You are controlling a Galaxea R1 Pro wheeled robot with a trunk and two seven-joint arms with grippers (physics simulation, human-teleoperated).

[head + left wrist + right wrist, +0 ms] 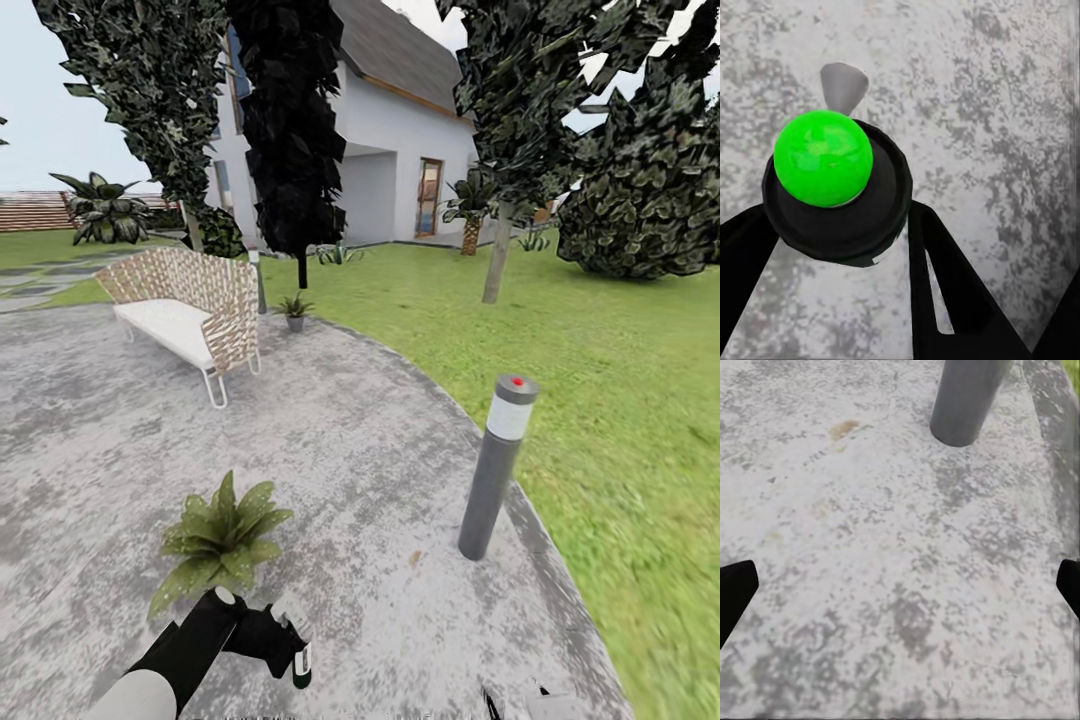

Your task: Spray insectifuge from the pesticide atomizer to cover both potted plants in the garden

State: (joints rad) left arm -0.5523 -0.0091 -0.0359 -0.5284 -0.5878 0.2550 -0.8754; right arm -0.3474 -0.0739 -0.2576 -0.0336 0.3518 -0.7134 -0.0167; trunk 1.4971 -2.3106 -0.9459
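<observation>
My left gripper (283,640) is shut on the pesticide atomizer (302,660), a slim dark green bottle with a white label, held low over the grey paved patio (380,450). In the left wrist view the atomizer (825,161) shows a bright green round top, a black collar and a grey nozzle between my black fingers (945,285). One potted plant (220,540), a rosette of broad green leaves, stands just beyond the left gripper. A second potted plant (295,310) sits in a grey pot at the patio's far edge. My right gripper (900,585) is open and empty above bare paving.
A grey bollard lamp (495,465) with a white band stands at the patio's right edge; its base (967,397) is just ahead of the right gripper. A woven bench (190,310) stands at the back left. Lawn (600,380), trees and a white house lie beyond.
</observation>
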